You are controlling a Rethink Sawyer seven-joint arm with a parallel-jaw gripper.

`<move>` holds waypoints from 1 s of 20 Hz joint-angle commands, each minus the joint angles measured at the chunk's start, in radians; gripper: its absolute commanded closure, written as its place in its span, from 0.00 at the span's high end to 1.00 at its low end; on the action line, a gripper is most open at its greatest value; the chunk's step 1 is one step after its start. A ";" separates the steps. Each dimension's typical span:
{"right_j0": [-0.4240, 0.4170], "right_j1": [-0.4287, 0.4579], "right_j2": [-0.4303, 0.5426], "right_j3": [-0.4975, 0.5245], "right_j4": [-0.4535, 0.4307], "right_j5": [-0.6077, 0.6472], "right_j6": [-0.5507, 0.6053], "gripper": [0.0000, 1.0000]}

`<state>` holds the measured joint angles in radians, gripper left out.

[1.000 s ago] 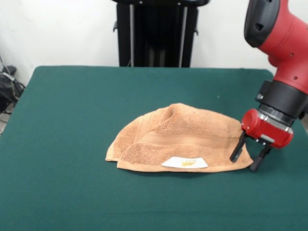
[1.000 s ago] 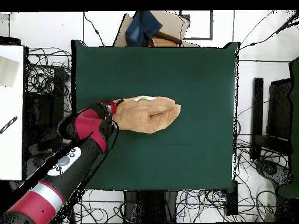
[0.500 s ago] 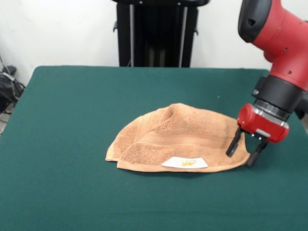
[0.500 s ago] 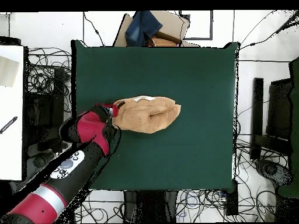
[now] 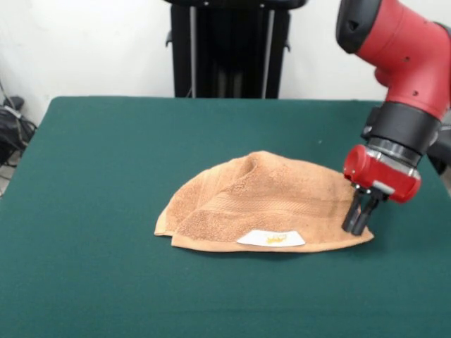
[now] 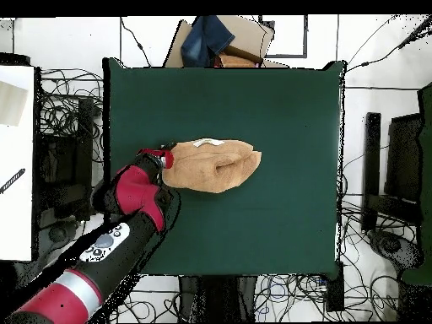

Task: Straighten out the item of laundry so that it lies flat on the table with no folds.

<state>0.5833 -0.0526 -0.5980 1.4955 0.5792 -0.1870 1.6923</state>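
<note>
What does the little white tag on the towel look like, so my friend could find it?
Start at the big green table and find the orange-tan towel bunched up in its middle. Along the towel's front edge lies a small white label. It is the only white patch, with a tiny yellow mark on it.

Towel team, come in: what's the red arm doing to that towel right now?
Gripper shut on towel corner. Towel bunched, folded over, label showing. Table unobstructed.
</note>
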 commanded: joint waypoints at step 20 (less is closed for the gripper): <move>-0.076 -0.101 0.269 0.159 -0.010 -0.119 0.245 0.00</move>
<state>0.4902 -0.1044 -0.4582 1.5577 0.5109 -0.4385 1.6923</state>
